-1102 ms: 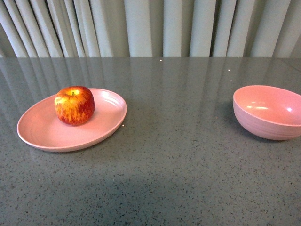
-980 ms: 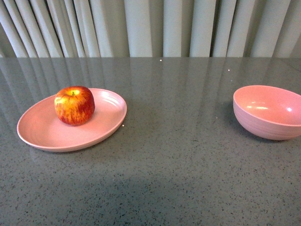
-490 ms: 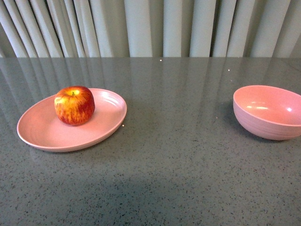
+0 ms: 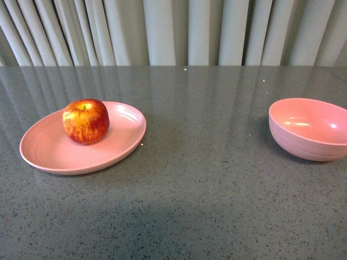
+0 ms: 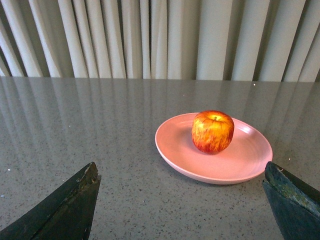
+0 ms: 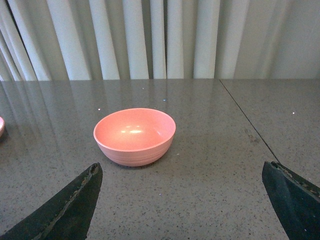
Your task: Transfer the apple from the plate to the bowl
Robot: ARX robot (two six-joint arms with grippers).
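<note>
A red apple (image 4: pixel 85 121) with yellow streaks sits upright on the shallow pink plate (image 4: pixel 49 154) at the table's left. The deep pink bowl (image 4: pixel 309 128) stands empty at the right. Neither arm shows in the front view. In the left wrist view the apple (image 5: pixel 212 131) rests on the plate (image 5: pixel 235 167) ahead of my left gripper (image 5: pixel 182 192), which is open and well short of the plate. In the right wrist view the bowl (image 6: pixel 134 135) lies ahead of my open right gripper (image 6: pixel 182 190), apart from it.
A grey speckled tabletop (image 4: pixel 206 179) runs back to pale pleated curtains (image 4: pixel 173 32). A seam (image 6: pixel 247 122) crosses the table to the right of the bowl. The plate's edge (image 6: pixel 1 126) just shows in the right wrist view.
</note>
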